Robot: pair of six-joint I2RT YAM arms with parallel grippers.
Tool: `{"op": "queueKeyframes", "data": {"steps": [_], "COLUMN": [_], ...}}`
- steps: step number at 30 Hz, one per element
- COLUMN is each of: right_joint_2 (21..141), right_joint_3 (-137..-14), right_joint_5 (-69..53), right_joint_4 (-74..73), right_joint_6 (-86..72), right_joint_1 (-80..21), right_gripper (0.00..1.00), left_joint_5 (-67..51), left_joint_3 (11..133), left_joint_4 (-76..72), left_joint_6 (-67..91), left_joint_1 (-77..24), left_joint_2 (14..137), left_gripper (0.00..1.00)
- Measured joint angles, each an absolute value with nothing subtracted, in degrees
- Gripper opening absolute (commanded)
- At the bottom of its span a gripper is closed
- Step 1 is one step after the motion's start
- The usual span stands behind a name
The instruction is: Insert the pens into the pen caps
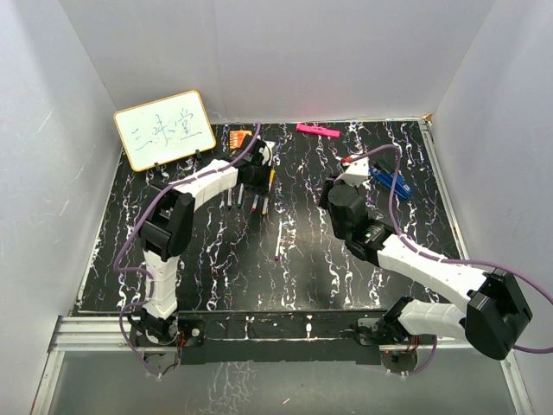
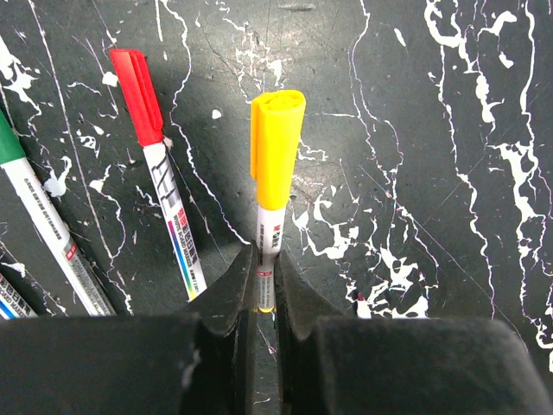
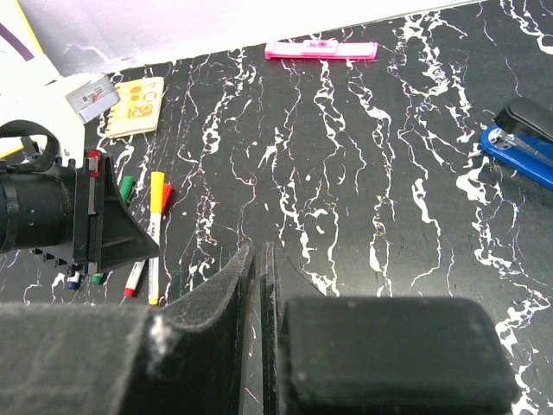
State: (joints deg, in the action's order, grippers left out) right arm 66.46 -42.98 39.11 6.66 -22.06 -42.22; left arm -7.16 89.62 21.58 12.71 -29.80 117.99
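Yellow-capped pen (image 2: pixel 277 147) pinched at barrel end by left gripper (image 2: pixel 263 285), far left-centre of table (image 2: pixel 415 216), just right of red-capped pen (image 2: pixel 155 156). Lone pen (image 1: pixel 278 239) lying mid-table, cap not discernible. Right gripper (image 3: pixel 259 264) nearly closed, nothing held. Advised: barrel to be laid flat, parallel to red one, released only once rested; neighbours not to be nudged.

The left arm (image 1: pixel 210 181) and right arm (image 1: pixel 423 262) pair smooth white shells with bulky black joints and dark metal bases, each trailed by a looping purple cable (image 1: pixel 127 246). Left hand (image 2: pixel 263 281) and right hand (image 3: pixel 259 264) have tapering matte-black fingers (image 2: pixel 229 294) (edges scuffed pale).
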Motion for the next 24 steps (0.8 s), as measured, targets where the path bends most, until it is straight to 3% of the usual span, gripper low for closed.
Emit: {"op": "queueKeyframes", "data": {"steps": [17,24], "right_joint_2": [66.61,68.97], "right_joint_3": [-42.96,-42.81], "right_joint_5": [41.60,46.19], "right_joint_4": [6.70,7.57], "right_joint_6": [-22.09,-22.46], "right_joint_1": [-42.22,-40.91], "right_gripper": [0.09,0.30], "left_joint_5": [-7.90,-8.01], "left_joint_3": [92.18,92.05], "left_joint_4": [21.54,21.10], "left_joint_6": [13.28,14.11], "left_joint_1": [-29.76,-29.78], "left_joint_2": [124.22,124.20], "left_gripper": [0.00,0.00]}}
